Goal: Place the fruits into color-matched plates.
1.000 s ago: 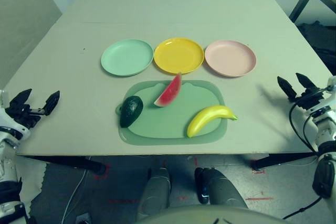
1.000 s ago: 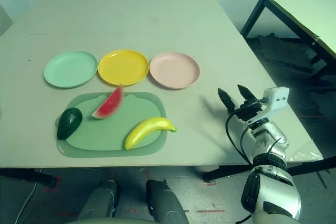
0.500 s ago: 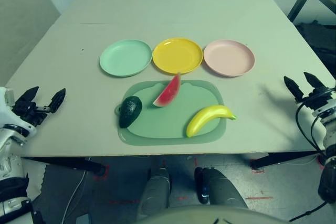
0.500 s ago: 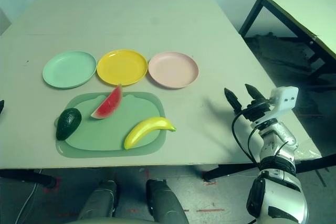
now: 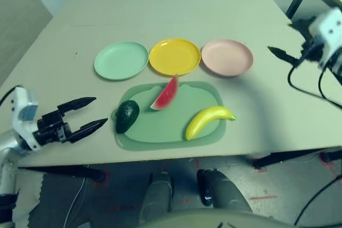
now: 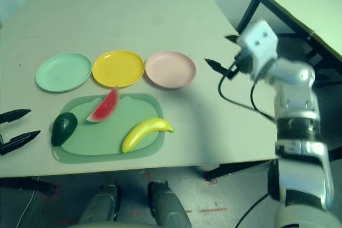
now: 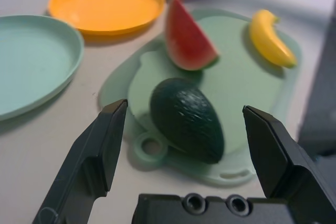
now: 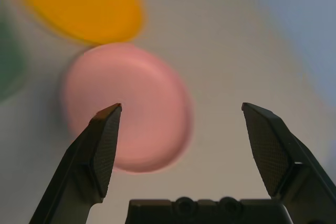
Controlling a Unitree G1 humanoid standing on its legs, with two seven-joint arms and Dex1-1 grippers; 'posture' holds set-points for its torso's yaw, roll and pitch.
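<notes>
1. Head views: the left gripper [image 5: 85, 115] lay low over the table's near left edge, its two black fingers spread apart and empty; just ahead of their tips sat the dark green pebbled toy avocado [image 5: 127, 116], on the near end of the translucent green rounded-rectangle mat [image 5: 206, 92]; further along the mat from that hand stood the red watermelon wedge with green rind [image 5: 165, 94], then the curved yellow plastic banana [image 5: 208, 120]; beyond the mat ran the round shallow mint green plate [image 5: 121, 60], the yellow plate [image 5: 175, 56] and the pale pink plate [image 5: 227, 57]; all three plates were bare, so no fruit was sorted yet; the right gripper [image 6: 220, 54] hung raised beside the pink plate, well apart from the fruit.

2. Left wrist view: the avocado lay between the open fingers but past their tips, untouched; the step in hand looked like the approach to it; the next move probably called for advancing until the fingers flanked it, then closing, with the mint plate off to one side.

3. Right wrist view: the fingers [image 8: 105, 140] stood wide, holding nothing, the pink plate ahead of them.
</notes>
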